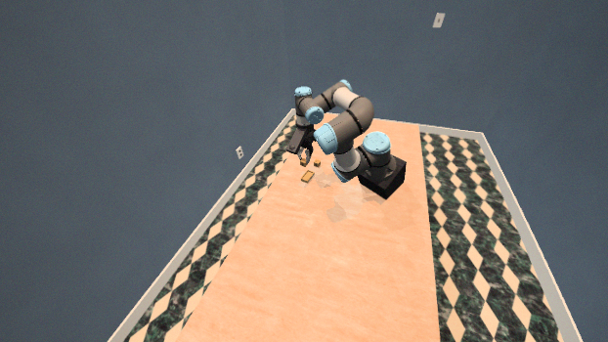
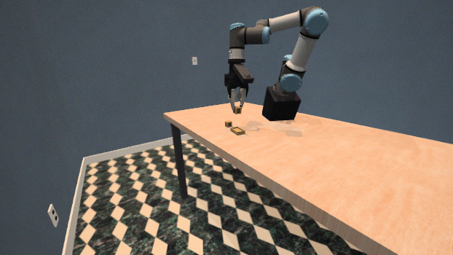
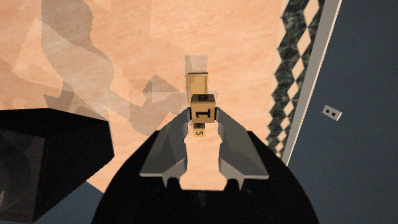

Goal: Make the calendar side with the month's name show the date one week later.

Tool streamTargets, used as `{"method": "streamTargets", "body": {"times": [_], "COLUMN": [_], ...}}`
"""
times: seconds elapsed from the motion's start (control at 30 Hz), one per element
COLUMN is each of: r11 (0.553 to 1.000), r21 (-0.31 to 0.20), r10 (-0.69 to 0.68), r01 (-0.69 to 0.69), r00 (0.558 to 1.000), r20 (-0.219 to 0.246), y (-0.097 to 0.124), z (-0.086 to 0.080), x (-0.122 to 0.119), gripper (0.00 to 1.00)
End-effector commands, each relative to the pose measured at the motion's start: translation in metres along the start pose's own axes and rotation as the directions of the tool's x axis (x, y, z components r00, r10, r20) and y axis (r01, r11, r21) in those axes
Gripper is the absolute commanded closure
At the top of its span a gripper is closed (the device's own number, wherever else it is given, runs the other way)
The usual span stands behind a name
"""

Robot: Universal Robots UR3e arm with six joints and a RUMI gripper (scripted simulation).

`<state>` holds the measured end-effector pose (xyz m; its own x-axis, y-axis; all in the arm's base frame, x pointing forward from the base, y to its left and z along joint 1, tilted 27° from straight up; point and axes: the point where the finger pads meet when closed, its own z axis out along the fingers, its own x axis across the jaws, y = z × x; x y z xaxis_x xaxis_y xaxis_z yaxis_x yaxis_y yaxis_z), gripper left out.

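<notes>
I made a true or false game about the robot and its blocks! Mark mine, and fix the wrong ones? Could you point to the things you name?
1. The gripper (image 1: 304, 158) (image 2: 237, 108) (image 3: 203, 108) is holding a cube (image 2: 237, 110) (image 3: 203, 111). True.
2. Both cubes sit in the tray (image 1: 307, 176) (image 2: 237, 130) (image 3: 198, 82). False: one is held up, the other (image 1: 317, 163) (image 2: 228, 124) (image 3: 199, 131) is on the table (image 1: 313, 254) (image 2: 346, 160) (image 3: 245, 65).
3. The tray is on the table. True.
4. The tray is bright blue. False: it is yellowish brown.

One wooden table top (image 1: 313, 254) (image 2: 346, 153), supported by a dark leg (image 2: 178, 160). Floor (image 1: 464, 235) (image 2: 146, 197) (image 3: 285, 75), patterned in dark green and cream diamonds. Blue-grey walls (image 1: 122, 98) (image 2: 109, 73) (image 3: 360, 165), edged with pale skirting. Wall-mounted: one outlet (image 1: 239, 152) (image 2: 53, 215) (image 3: 332, 112), one pale plate (image 1: 439, 20) (image 2: 194, 60).
</notes>
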<state>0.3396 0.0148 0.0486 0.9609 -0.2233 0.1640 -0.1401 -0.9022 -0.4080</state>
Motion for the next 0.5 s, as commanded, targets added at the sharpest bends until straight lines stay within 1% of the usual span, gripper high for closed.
{"method": "streamTargets", "body": {"times": [0.0,0.47], "r11": [1.0,1.0], "r21": [0.019,0.02], "r10": [-0.001,-0.001], "r01": [0.001,0.001], "r00": [1.0,1.0], "r20": [0.027,0.027], "y": [-0.0028,-0.003], "z": [-0.0116,-0.0136], "x": [-0.0063,-0.0063], "gripper": [0.9,0.9]}}
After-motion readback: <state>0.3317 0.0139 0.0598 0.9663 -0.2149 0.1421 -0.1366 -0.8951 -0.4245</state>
